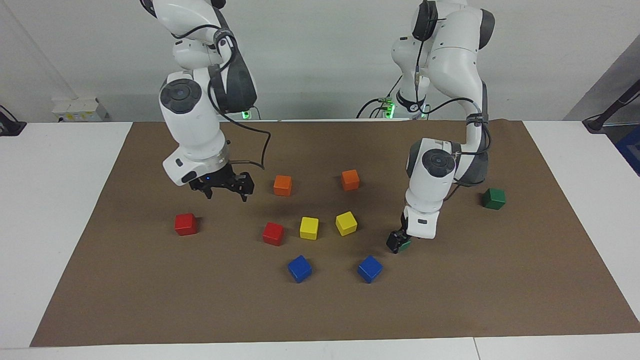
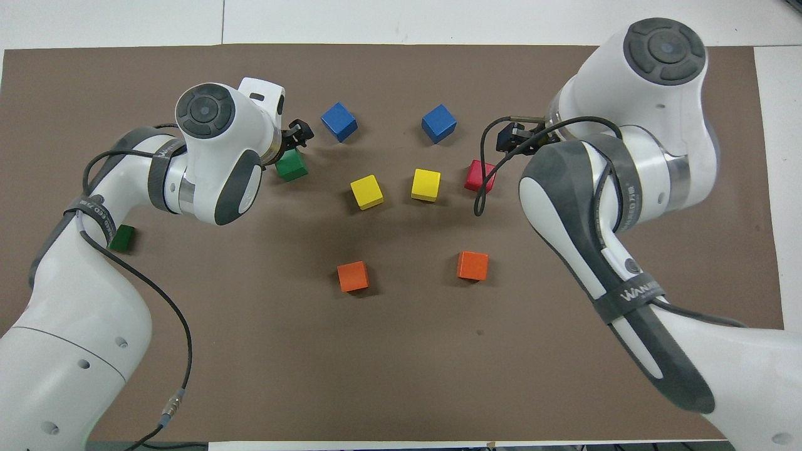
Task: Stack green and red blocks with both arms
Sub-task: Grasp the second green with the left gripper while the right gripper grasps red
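So there's this big brown mat (image 1: 500, 280) on the table and everything sits on it. The right arm (image 1: 195, 115) is hanging up in the air, its right gripper (image 1: 226, 192) over bare mat between the two red cubes, fingers spread apart and carrying nothing. The left arm (image 1: 440, 165) is way lower: the left gripper (image 1: 398, 242) is down at mat level with its fingers either side of a green cube (image 1: 404, 243), jaws standing wide, though I honestly can't tell if they're pressing on it or just straddling it.

Using the pair of yellow cubes (image 1: 327, 225) in the middle as the landmark: that green cube is beside them toward the left arm's end, and the other green cube (image 1: 494, 198) is well apart, further toward that same end. One red cube (image 1: 273, 233) is just beside the yellow ones toward the right arm's end, the second red cube (image 1: 185, 224) further out that way. Two orange cubes (image 1: 316, 182) sit nearer the robots than the yellows, two blue cubes (image 1: 335, 268) farther.
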Tool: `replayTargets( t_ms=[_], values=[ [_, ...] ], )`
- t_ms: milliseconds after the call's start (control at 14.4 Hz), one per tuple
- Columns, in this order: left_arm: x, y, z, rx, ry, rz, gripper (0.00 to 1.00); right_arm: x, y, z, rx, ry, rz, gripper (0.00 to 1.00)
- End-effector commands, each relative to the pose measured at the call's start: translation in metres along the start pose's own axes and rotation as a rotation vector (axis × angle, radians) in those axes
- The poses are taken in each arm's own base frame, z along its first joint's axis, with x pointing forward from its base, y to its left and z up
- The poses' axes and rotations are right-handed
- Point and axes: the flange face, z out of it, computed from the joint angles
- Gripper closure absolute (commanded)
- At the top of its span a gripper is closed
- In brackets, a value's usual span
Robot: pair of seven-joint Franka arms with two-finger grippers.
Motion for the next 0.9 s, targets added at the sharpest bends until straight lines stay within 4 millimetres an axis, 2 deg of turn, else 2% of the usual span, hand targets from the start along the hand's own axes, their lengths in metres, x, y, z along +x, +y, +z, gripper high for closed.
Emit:
replayTargets(
  t_ms=[0,69,208,346,416,485,554,623,693,831],
  values=[
    [-0.004,-0.001,0.004,0.005,0.024,0.043,0.0,0.01,-0.025,0.028,0.011,0.011,0.06,0.03],
    [-0.006,0.0,0.003,0.005,0.023,0.057,0.0,0.012,-0.026,0.037,0.011,0.009,0.071,0.03],
    [-0.011,0.0,0.008,0.003,0.023,0.077,0.07,0.016,-0.028,0.05,0.016,0.011,0.108,0.03],
    [-0.017,-0.004,0.015,0.009,0.028,0.093,0.16,0.019,-0.037,0.057,0.038,0.046,0.209,0.02],
    [-0.019,-0.004,0.016,0.014,0.033,0.103,0.19,0.015,-0.044,0.062,0.035,0.042,0.205,0.02],
    [-0.021,-0.004,0.016,0.016,0.031,0.105,0.27,0.016,-0.043,0.063,0.037,0.041,0.208,0.02],
    [-0.024,-0.002,0.016,0.018,0.03,0.111,0.48,0.017,-0.041,0.065,0.039,0.038,0.213,0.02],
    [-0.024,-0.003,0.015,0.023,0.026,0.112,0.88,0.016,-0.045,0.066,0.044,0.045,0.213,0.02],
    [-0.024,-0.003,0.016,0.032,0.022,0.12,1.0,0.016,-0.046,0.073,0.048,0.05,0.214,0.02],
    [-0.022,-0.003,0.012,0.047,0.019,0.131,1.0,0.017,-0.046,0.081,0.05,0.051,0.215,0.02]
  ],
)
